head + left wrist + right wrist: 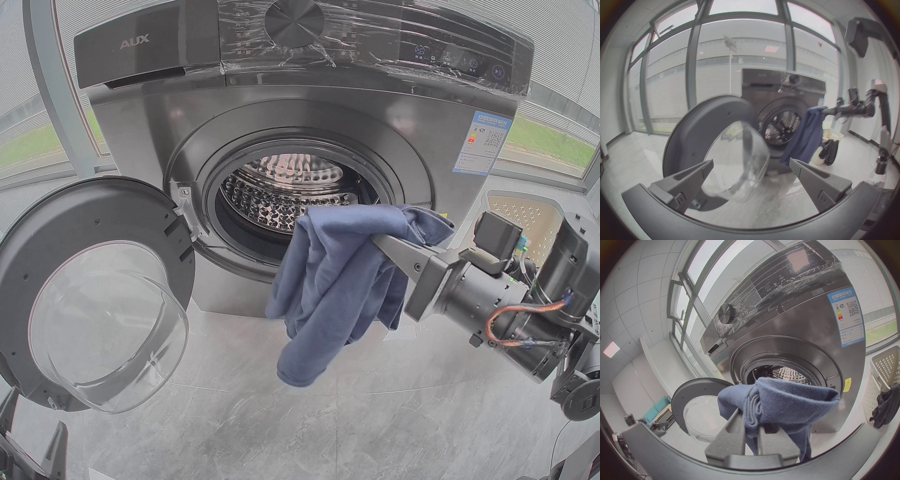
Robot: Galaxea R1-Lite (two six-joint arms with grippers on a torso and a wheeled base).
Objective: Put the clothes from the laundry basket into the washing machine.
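Our right hand [753, 427] is clamped shut on a blue garment [331, 281], the two fingers pressed together with a fold of the cloth pinched between them. The hand is held out level in front of the washing machine [300, 119], just before the lower right part of its round opening. The garment is bunched over the fingertips and hangs in long loose folds beneath the hand. Its lowest end is clear of the floor [375, 425]. Its upper edge lies across the front of the opening, outside the drum [281, 194]. We can see the drum's perforated steel wall behind it.

Our left hand [750, 162] is low on our left side, its fingers spread wide apart with nothing between them. It faces the machine's door [81, 219], which is swung fully open to the left on its hinge, the clear glass bowl [106, 325] bulging toward us.

To the right of the machine, standing on the floor close beside it, is the pale perforated laundry basket [884, 368]. A dark garment [886, 407] is draped over its near rim and hangs down the outside. Clear plastic film [375, 44] covers the machine's control panel, and a label [482, 142] is stuck on the front at the upper right of the opening.
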